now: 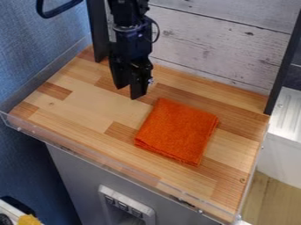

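The black gripper [128, 91] hangs over the back left part of the wooden surface, fingertips pointing down. It stands open, with a small gap between its two fingers and nothing held. A folded orange cloth [178, 131] lies flat on the wood, right of the gripper and closer to the camera. Gripper and cloth are apart, the cloth's upper left corner being the part closest to the fingers.
The butcher-block tabletop [82, 107] has a clear raised plastic edge [111, 159] along its front and left. Behind stands a whitewashed plank panel [206, 41] between dark posts. A white fixture [288, 132] is at the right, beyond the table's edge.
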Tool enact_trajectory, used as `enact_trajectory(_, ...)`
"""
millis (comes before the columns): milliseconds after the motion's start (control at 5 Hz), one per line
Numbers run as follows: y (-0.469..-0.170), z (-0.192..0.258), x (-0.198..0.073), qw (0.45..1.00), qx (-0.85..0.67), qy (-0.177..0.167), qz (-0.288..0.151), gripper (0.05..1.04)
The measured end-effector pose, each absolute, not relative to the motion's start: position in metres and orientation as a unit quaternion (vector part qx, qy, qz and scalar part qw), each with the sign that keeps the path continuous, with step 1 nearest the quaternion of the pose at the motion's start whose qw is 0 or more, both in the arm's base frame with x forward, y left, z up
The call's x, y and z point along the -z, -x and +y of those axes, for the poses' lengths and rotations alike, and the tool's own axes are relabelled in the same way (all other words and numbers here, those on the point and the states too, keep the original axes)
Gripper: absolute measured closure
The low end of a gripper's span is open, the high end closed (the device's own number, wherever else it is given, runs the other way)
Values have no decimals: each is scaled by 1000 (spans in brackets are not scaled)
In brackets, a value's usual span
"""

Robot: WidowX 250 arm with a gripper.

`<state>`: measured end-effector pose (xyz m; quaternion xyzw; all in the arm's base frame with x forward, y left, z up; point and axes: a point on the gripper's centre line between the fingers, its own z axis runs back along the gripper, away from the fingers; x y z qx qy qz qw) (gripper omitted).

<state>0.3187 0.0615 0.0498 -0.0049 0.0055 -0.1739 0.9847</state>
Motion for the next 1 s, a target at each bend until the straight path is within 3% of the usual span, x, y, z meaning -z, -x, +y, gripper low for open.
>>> enact_trajectory(200, -319, 64, -46, 984, 175, 5, 12, 711)
enact_trajectory(400, -321, 65, -36, 985, 173, 3, 14, 926)
enact_trajectory(600, -325, 66, -34, 984, 177, -4, 3, 1018)
enact_trajectory(1000, -318, 66, -20, 984, 178, -7, -1, 1025)
